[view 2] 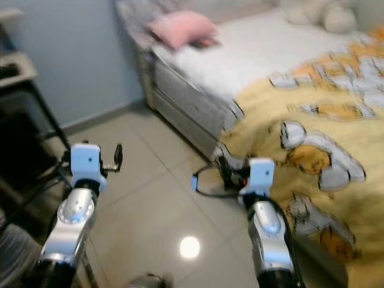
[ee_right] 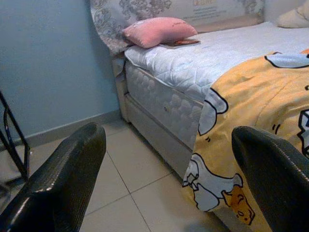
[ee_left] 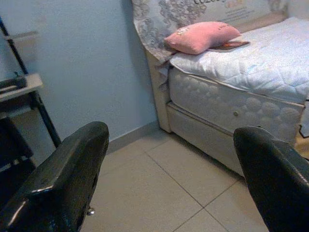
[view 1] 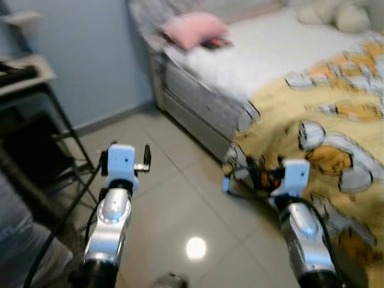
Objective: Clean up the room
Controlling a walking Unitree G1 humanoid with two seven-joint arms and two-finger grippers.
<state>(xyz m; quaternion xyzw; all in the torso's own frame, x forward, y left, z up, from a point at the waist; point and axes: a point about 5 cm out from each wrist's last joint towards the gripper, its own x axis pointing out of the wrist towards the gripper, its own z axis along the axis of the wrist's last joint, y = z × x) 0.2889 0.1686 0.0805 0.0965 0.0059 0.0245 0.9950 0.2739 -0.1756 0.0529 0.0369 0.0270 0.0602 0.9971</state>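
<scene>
A bed with a bare white quilted mattress (view 1: 270,48) fills the right side. A pink pillow (view 1: 193,28) lies at its head with a dark flat item (view 1: 215,43) beside it. A yellow cartoon-print blanket (view 1: 336,120) covers the near part and hangs down to the floor. My left gripper (view 1: 125,157) is held open over the tiled floor (view 1: 180,204), well to the left of the bed. My right gripper (view 1: 259,171) is also open and empty, close to the blanket's hanging edge (ee_right: 212,145).
A black metal rack (view 1: 30,120) with shelves stands at the left against the blue wall (view 1: 96,60). A pale plush toy (view 1: 336,12) sits at the bed's far corner. Cables (view 1: 231,186) loop near my right wrist. Grey fabric (view 1: 18,240) shows at the lower left.
</scene>
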